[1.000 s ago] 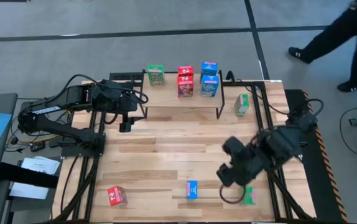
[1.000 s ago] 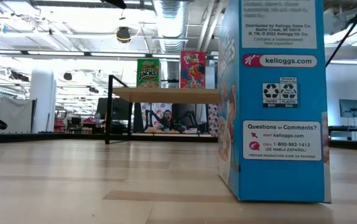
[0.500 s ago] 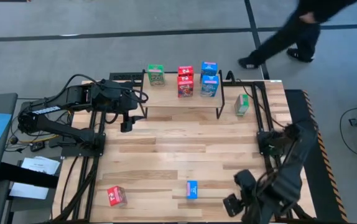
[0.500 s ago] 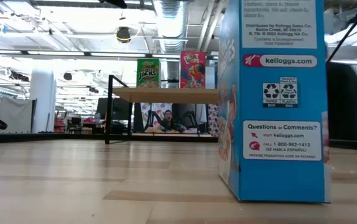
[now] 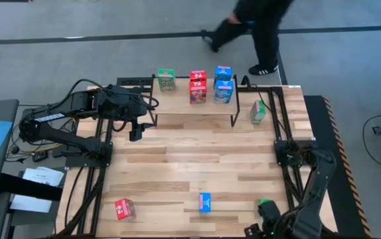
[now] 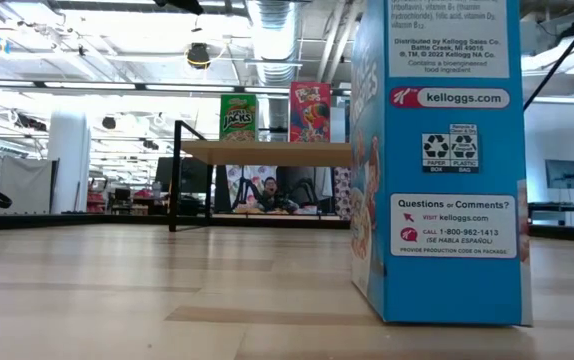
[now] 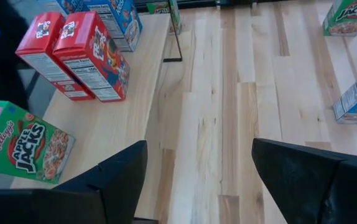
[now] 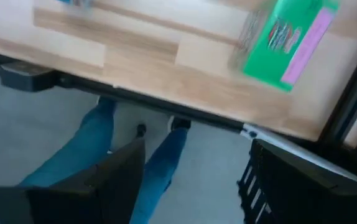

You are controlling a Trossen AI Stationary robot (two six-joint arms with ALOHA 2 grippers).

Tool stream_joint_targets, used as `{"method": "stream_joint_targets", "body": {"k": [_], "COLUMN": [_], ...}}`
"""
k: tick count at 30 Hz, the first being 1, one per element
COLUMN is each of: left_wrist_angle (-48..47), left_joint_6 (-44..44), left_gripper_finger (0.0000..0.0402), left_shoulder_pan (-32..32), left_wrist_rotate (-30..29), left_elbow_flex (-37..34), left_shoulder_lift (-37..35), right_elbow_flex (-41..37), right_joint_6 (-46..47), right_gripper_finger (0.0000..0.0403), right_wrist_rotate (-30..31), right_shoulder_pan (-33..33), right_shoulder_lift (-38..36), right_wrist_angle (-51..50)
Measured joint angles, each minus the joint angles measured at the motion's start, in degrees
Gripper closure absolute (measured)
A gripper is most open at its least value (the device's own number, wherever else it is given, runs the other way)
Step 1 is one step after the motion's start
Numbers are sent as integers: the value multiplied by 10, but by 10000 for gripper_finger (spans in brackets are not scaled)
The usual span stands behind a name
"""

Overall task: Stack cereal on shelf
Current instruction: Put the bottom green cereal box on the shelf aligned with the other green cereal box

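Note:
The shelf (image 5: 194, 106) stands at the table's far side and bears a green cereal box (image 5: 166, 79), two red ones (image 5: 198, 86) and two blue ones (image 5: 223, 83). On the table lie a green box (image 5: 259, 111) right of the shelf, a red box (image 5: 124, 209), a blue box (image 5: 205, 202) and a green box (image 5: 265, 202) near the front edge. My right gripper (image 8: 194, 186) hangs open over the front edge just beside that green box (image 8: 287, 40), pointing down. My left gripper (image 7: 194, 180) is open, in the air by the shelf's left end.
A person walks past beyond the table's far edge (image 5: 250, 26). Legs in jeans (image 8: 104, 155) show below the table's front edge in the right wrist view. The blue box (image 6: 437, 160) fills much of the low view. Bare wood lies between shelf and near boxes.
My right arm has swung from over the table's right middle toward the near edge and sunk, the gripper turning as it went; it stays open. The person behind the table has walked from right to left. The boxes have kept their places.

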Motion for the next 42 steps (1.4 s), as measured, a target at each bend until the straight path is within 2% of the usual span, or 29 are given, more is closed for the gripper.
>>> {"method": "stream_joint_targets", "body": {"k": [6, 12, 22, 30, 36, 42], "left_wrist_angle": [0, 0, 0, 0, 0, 0], "left_joint_6": [-5, -11, -11, -11, -11, -11], "left_gripper_finger": [123, 123, 123, 123, 123, 123], "left_shoulder_pan": [0, 0, 0, 0, 0, 0], "left_wrist_rotate": [0, 0, 0, 0, 0, 0], "left_elbow_flex": [0, 0, 0, 0, 0, 0], "left_shoulder_lift": [0, 0, 0, 0, 0, 0], "right_elbow_flex": [-38, -82, -83, -95, -163, -209], "right_joint_6": [5, -1, -95, -100, -68, -1], "right_gripper_finger": [100, 116, 117, 117, 117, 117], "right_wrist_rotate": [-44, -44, -44, -44, -104, -103], "right_shoulder_pan": [-1, 1, -20, -40, -40, -15], "right_shoulder_lift": [6, -13, -16, -15, -45, -100], "right_wrist_angle": [-2, -2, -3, -1, -3, -2]}}
